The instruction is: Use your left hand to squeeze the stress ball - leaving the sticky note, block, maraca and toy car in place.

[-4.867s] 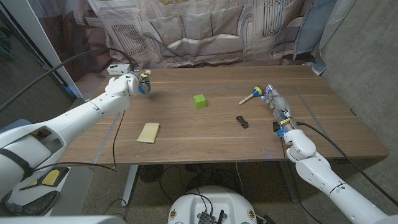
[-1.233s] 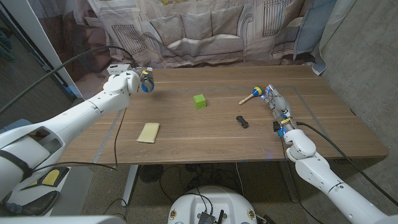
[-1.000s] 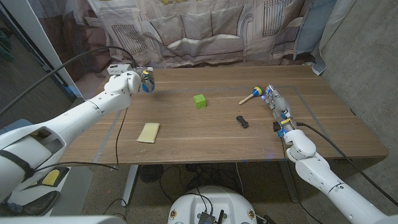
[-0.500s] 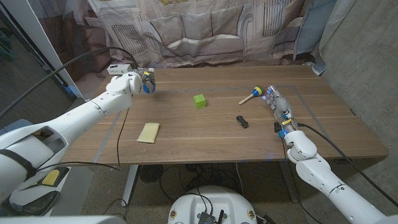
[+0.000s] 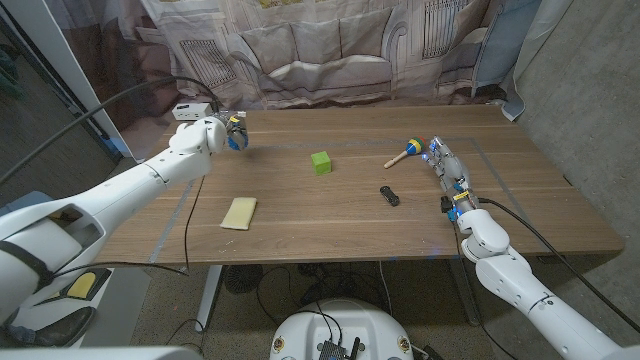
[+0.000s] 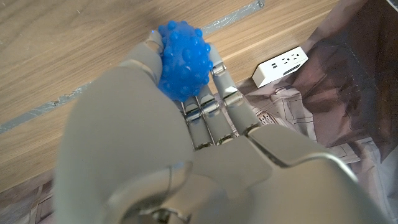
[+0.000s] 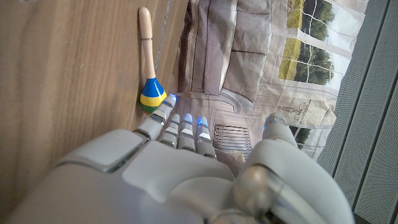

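One left hand (image 5: 218, 131), fingers (image 6: 214, 106) around stress ball (image 6: 181, 59).

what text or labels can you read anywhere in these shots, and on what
None can be read.
Sticky note: looks blank.
Block, maraca, toy car: no lettering visible; the car is too small to tell.
Stress ball in the left hand: only bumps, no print.
White power strip: sockets only, no readable marking.
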### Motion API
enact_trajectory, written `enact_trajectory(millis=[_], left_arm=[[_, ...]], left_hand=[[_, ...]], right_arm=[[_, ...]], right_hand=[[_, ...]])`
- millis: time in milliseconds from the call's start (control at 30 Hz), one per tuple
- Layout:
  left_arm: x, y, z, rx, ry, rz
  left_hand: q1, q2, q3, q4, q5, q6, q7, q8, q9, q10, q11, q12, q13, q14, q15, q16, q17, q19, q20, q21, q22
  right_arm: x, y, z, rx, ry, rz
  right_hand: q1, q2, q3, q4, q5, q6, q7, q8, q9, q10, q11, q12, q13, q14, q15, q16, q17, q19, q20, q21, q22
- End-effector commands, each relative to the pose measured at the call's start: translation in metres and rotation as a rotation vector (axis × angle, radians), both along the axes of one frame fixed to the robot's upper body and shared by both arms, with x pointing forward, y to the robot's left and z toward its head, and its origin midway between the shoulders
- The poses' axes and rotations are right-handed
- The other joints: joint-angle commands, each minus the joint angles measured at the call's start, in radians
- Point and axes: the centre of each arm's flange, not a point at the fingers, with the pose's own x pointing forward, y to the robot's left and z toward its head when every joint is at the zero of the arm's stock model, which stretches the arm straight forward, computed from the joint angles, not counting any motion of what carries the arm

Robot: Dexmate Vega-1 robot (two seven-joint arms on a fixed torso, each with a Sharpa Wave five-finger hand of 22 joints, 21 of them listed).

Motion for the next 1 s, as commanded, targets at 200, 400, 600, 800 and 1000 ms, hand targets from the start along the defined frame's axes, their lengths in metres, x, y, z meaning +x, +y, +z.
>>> enact_trajectory(millis=[200,400,600,800,1000], left_arm=[[-0.0015,0.0015,-0.0001,0.043,0.020,0.017],[-0.0010,0.0001,0.0002,0.067,0.054,0.031],[-0.0021,0.0023,0.0003,0.069,0.059,0.041],[-0.0019,0.0058,-0.0008,0.060,0.083,0.044],[-0.0028,0.0077,-0.0017,0.063,0.088,0.053]], left_hand=[[0.039,0.072,0.001,0.008,0.006,-0.046,0.001,-0.016,0.002,-0.033,0.003,-0.021,-0.003,-0.041,0.007,-0.021,-0.003,-0.038,0.006,-0.015,0.000],[0.017,0.062,-0.003,0.004,0.006,-0.079,0.001,-0.024,-0.001,-0.067,0.004,-0.038,-0.012,-0.087,0.025,-0.033,-0.005,-0.069,0.014,-0.029,-0.001],[0.001,0.059,-0.006,0.006,0.006,-0.101,0.001,-0.028,-0.002,-0.082,0.005,-0.043,-0.016,-0.103,0.033,-0.034,-0.005,-0.082,0.017,-0.036,-0.002],[-0.030,0.050,-0.018,0.015,0.001,-0.115,0.002,-0.029,-0.004,-0.095,0.006,-0.047,-0.020,-0.120,0.037,-0.035,-0.005,-0.090,0.020,-0.042,-0.002],[-0.043,0.045,-0.023,0.017,0.000,-0.122,0.002,-0.028,-0.005,-0.101,0.008,-0.048,-0.023,-0.128,0.040,-0.035,-0.006,-0.096,0.021,-0.046,-0.003]], right_arm=[[0.0008,0.0009,-0.0012,0.001,0.006,0.003],[0.0002,0.0015,-0.0017,0.003,0.007,0.008],[0.0006,0.0030,-0.0019,-0.001,0.008,0.013],[0.0008,0.0029,-0.0020,-0.002,0.007,0.012],[0.0006,0.0022,-0.0038,0.007,0.009,0.012]], right_hand=[[0.008,0.002,0.000,-0.001,-0.001,0.009,0.004,-0.002,0.003,0.009,-0.002,-0.002,0.003,0.003,0.008,-0.001,0.002,0.004,0.007,0.000,0.002],[0.008,0.002,0.000,-0.001,-0.001,0.010,0.003,-0.002,0.003,0.008,-0.002,-0.002,0.003,0.003,0.007,-0.001,0.002,0.005,0.007,0.001,0.002],[0.008,0.002,0.000,-0.001,-0.001,0.009,0.003,-0.002,0.003,0.009,-0.002,-0.002,0.003,0.005,0.007,0.000,0.002,0.005,0.006,0.001,0.002],[0.008,0.002,0.000,-0.001,-0.001,0.010,0.003,-0.002,0.003,0.009,-0.003,-0.002,0.003,0.005,0.007,0.000,0.002,0.006,0.006,0.001,0.002],[0.009,0.002,0.000,-0.001,-0.001,0.010,0.003,-0.002,0.003,0.008,-0.003,-0.002,0.003,0.005,0.006,0.000,0.002,0.008,0.007,0.001,0.002]])
